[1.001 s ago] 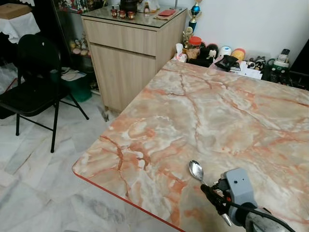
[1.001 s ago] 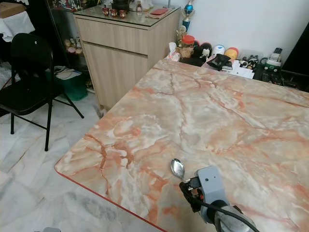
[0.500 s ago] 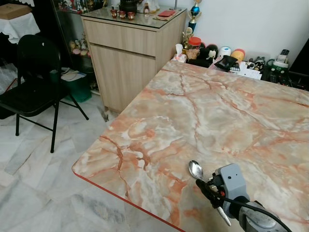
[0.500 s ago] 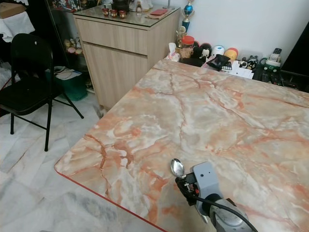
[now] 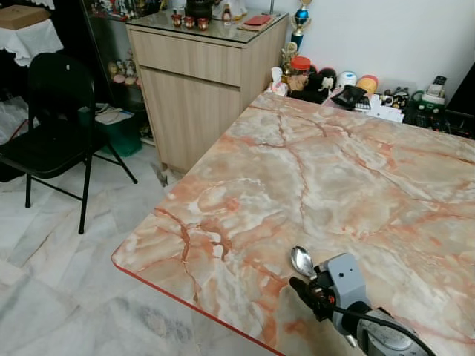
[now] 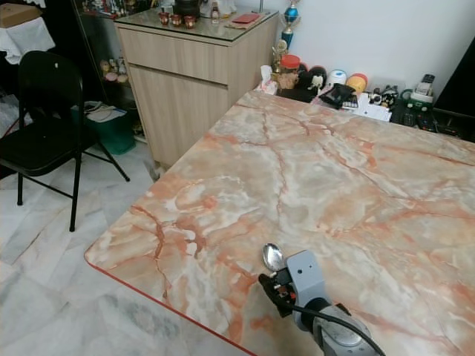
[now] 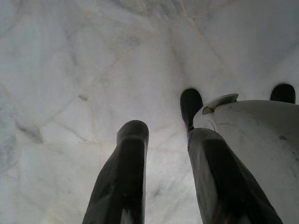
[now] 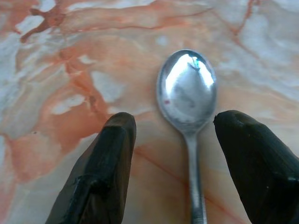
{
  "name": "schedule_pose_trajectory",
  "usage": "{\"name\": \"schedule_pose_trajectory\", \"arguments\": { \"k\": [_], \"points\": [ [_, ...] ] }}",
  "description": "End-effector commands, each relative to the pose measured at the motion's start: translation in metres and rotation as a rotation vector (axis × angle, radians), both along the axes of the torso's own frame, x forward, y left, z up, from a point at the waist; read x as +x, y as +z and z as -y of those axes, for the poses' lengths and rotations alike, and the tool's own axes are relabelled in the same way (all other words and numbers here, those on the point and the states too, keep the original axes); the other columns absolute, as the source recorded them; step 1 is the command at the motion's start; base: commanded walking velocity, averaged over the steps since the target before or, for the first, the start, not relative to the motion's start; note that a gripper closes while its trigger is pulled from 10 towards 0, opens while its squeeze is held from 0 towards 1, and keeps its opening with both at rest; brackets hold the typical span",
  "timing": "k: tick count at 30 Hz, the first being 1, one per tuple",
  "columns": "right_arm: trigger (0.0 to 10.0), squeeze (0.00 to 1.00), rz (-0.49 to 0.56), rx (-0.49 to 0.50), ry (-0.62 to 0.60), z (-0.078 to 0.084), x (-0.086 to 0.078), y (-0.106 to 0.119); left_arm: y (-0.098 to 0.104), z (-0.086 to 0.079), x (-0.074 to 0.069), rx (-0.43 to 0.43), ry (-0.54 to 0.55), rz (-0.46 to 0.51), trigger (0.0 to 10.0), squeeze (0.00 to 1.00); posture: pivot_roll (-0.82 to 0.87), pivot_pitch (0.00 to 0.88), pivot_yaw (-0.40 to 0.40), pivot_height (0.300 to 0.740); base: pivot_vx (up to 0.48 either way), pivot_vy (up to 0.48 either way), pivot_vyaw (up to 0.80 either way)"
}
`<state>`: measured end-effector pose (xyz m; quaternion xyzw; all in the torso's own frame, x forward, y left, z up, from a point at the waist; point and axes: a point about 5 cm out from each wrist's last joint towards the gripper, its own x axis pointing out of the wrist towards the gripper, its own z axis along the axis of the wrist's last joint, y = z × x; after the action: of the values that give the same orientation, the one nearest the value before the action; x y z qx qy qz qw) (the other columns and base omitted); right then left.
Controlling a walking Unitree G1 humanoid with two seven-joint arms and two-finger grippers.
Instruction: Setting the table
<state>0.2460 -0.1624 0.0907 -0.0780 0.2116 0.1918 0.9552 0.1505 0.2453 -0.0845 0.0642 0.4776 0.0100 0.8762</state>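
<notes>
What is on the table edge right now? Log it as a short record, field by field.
surface: marble-patterned table
item: spoon, lying flat near the table's front edge, bowl facing up
right gripper: fingers open, one on each side of the spoon's neck, not clamping it
left gripper: hanging over the pale floor tiles
back of table: clutter of small items along the wall

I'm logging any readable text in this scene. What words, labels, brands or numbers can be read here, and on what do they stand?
None can be read.
Clutter at the table's far edge: any labels too small and blurred.
Items on the cabinet: too small to read.
Spoon: no marking shows.
Right gripper: no lettering shows.
</notes>
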Motion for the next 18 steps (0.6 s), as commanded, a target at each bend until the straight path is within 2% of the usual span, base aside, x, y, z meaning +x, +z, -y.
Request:
{"name": "schedule_pose_trajectory", "arguments": {
  "k": [1, 7, 12, 18],
  "points": [
    [10.0, 0.00, 0.011, -0.003, -0.029, 0.005, 0.002, 0.002, -0.004, 0.002, -0.008, 0.008, -0.018, -0.032, 10.0, 0.00, -0.02, 0.105, -0.011, 0.740, 0.000, 0.000, 0.00],
    [10.0, 0.00, 0.009, 0.002, -0.029, 0.005, -0.001, 0.002, -0.004, 0.001, -0.010, 0.011, -0.016, -0.037, 10.0, 0.00, -0.03, 0.105, -0.011, 0.740, 0.000, 0.000, 0.00],
    [10.0, 0.00, -0.031, 0.003, 0.001, 0.000, -0.007, -0.005, -0.003, -0.007, -0.013, 0.019, -0.011, -0.041, 10.0, 0.00, -0.02, 0.106, -0.012, 0.740, 0.000, 0.000, 0.00],
    [10.0, 0.00, -0.034, -0.006, -0.021, 0.005, -0.005, -0.008, -0.001, -0.015, -0.015, 0.023, -0.005, -0.039, 10.0, 0.00, -0.02, 0.106, -0.013, 0.740, 0.000, 0.000, 0.00]
  ]
}}
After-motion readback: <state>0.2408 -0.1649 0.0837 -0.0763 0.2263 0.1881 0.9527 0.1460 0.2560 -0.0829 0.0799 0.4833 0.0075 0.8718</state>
